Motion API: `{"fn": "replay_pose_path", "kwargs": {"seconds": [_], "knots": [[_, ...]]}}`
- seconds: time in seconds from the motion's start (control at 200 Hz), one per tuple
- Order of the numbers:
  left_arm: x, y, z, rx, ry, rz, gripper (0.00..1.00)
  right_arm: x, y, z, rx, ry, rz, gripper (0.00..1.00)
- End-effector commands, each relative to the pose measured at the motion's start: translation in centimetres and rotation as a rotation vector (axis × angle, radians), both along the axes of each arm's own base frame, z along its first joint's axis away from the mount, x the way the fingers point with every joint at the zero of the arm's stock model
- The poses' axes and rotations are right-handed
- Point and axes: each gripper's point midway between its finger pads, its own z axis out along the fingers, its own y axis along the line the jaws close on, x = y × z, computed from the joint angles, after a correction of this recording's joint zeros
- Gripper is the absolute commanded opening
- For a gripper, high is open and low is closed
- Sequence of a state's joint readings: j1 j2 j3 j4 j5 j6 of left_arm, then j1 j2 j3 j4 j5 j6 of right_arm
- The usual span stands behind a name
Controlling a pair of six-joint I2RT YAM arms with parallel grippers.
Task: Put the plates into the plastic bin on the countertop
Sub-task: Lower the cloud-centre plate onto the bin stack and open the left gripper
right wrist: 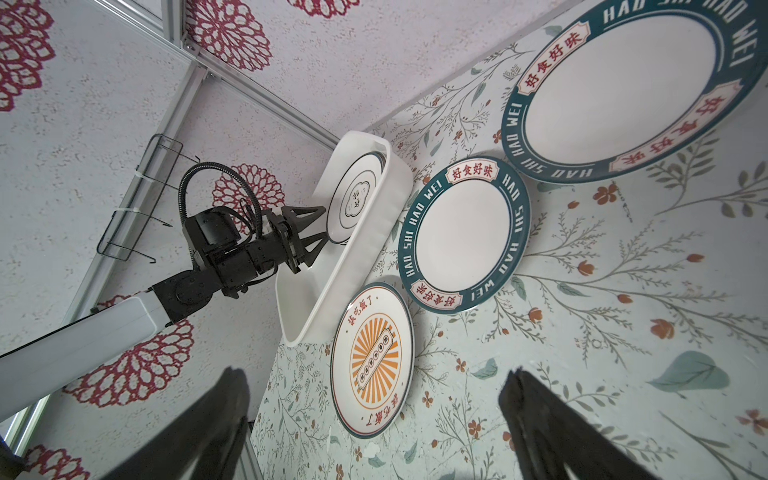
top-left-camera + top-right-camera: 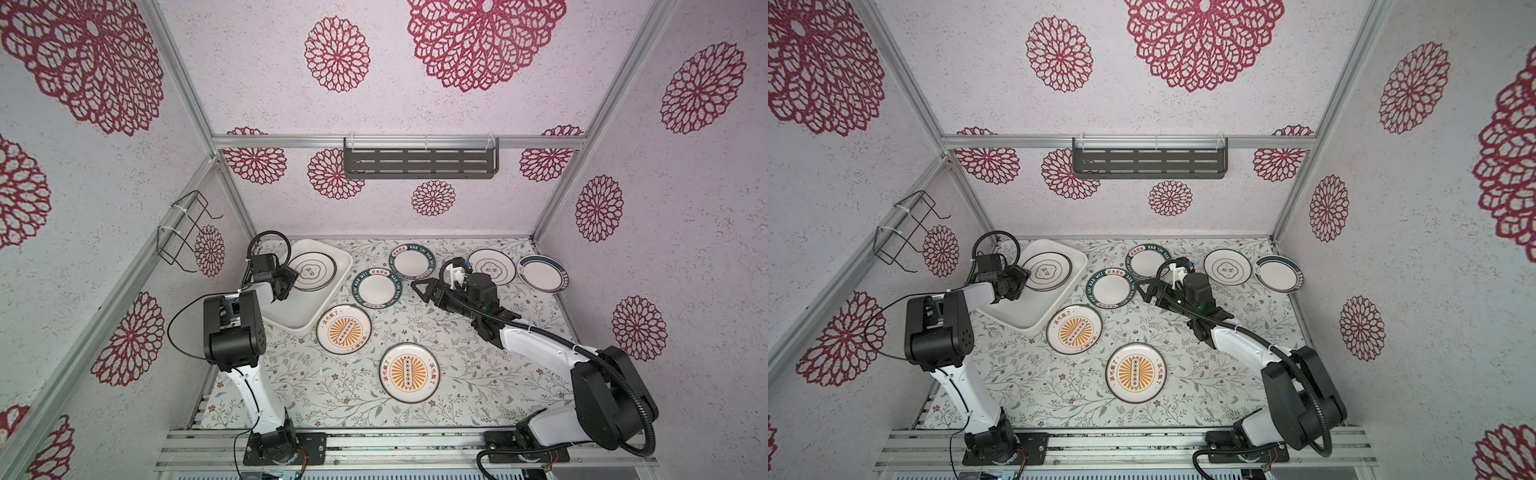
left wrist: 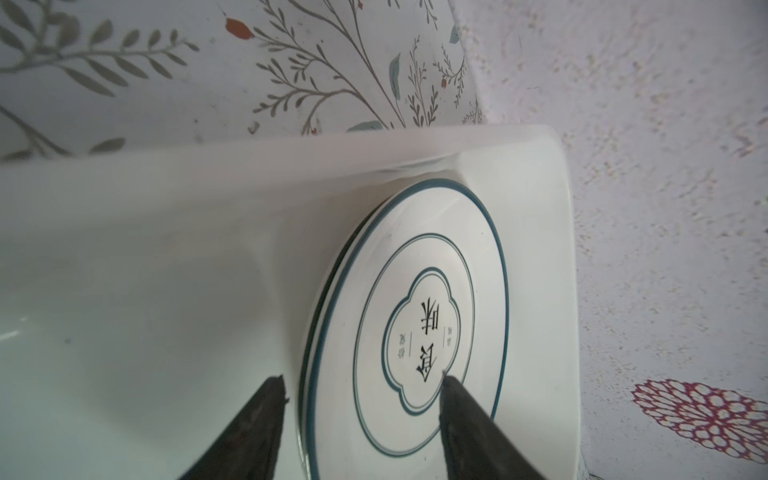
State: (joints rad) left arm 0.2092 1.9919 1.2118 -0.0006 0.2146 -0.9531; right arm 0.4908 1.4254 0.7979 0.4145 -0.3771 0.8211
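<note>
White plastic bin (image 2: 309, 308), six plates (image 2: 409, 372) on countertop (image 2: 457, 374)

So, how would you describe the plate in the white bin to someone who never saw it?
Find the white plastic bin at the far left of the leafy countertop. A round white plate lies in its far end. A plate further right shares its thin dark rings, but lies outside the bin.

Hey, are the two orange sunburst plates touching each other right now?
Apart. Both top views show a strip of bare vine-printed countertop separating the rear sunburst plate from the front sunburst plate; their rims do not meet.
</note>
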Motion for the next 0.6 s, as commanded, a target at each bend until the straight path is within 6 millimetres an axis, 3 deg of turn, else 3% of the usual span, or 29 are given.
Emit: {"fn": "replay_pose_path", "kwargs": {"seconds": [0.0, 0.2, 0.21, 0.225, 0.435, 0.595], "knots": [[0.8, -0.6, 1.8, 0.039, -0.033, -0.034, 0.71, 0.0, -0.3, 1.9, 0.010, -0.063, -0.007, 0.99], [1.0, -1.2, 2.1, 0.060, -0.036, -0.066, 0.79, 0.1, -0.8, 1.4, -0.009, -0.054, -0.028, 0.99], [1.1, -1.2, 3.4, 0.067, -0.063, -0.066, 0.79, 0.1, -0.8, 1.4, -0.010, -0.055, -0.030, 0.99], [1.2, -1.3, 4.0, 0.071, -0.074, -0.070, 0.80, 0.1, -0.8, 1.3, -0.013, -0.052, -0.031, 0.99], [0.2, -1.5, 5.8, 0.144, -0.085, -0.078, 0.85, 0.4, -2.0, 0.8, -0.028, -0.036, -0.083, 0.99], [-1.0, -3.2, 10.9, 0.295, -0.210, -0.126, 0.93, 1.0, -4.2, -0.2, -0.069, 0.003, -0.180, 0.99]]}}
